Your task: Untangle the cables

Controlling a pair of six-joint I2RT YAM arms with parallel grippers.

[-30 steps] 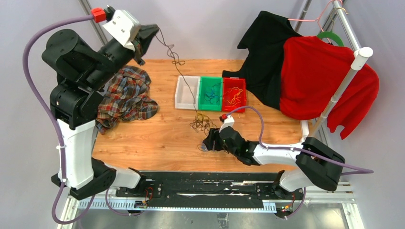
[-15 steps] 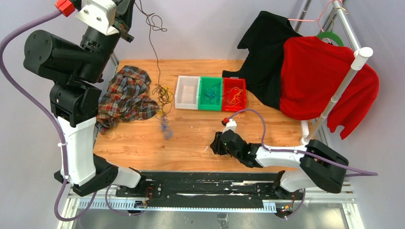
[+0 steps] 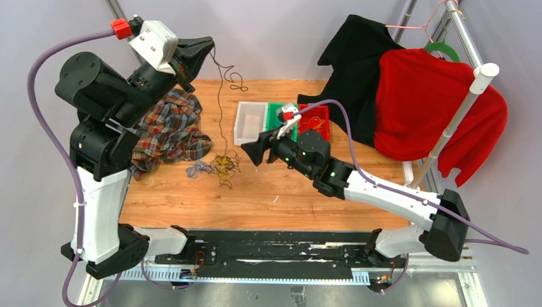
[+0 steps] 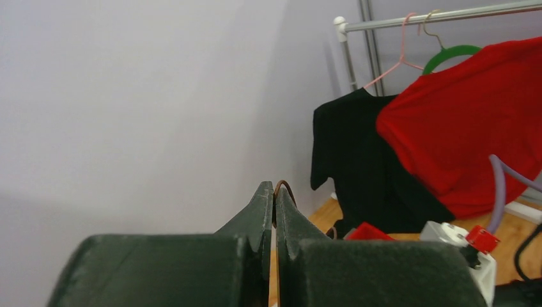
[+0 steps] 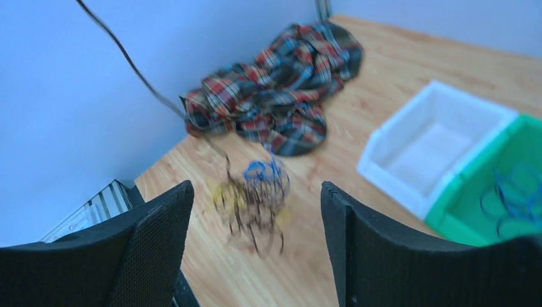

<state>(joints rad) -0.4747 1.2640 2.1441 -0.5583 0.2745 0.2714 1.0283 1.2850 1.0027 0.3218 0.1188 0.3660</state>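
Tangle: the cables [image 3: 220, 165] lay in a blue, yellow and dark knot on the desk [image 3: 268, 195], just right of the plaid shirt [image 3: 167, 128].
Strand: one dark strand [image 3: 219, 96] rose from that knot, up and leftward.
Left arm: the left gripper [image 3: 208, 46] was high over the desk's far left, jaws pinched together on the dark strand's upper end.
Right arm: the right gripper [image 3: 248, 154] hung just right of the knot, jaws spread wide, holding nothing.
Bins: the white bin [image 3: 250, 125] and green bin [image 5: 460, 211] sat side by side beyond; blue loops lay in the green bin.
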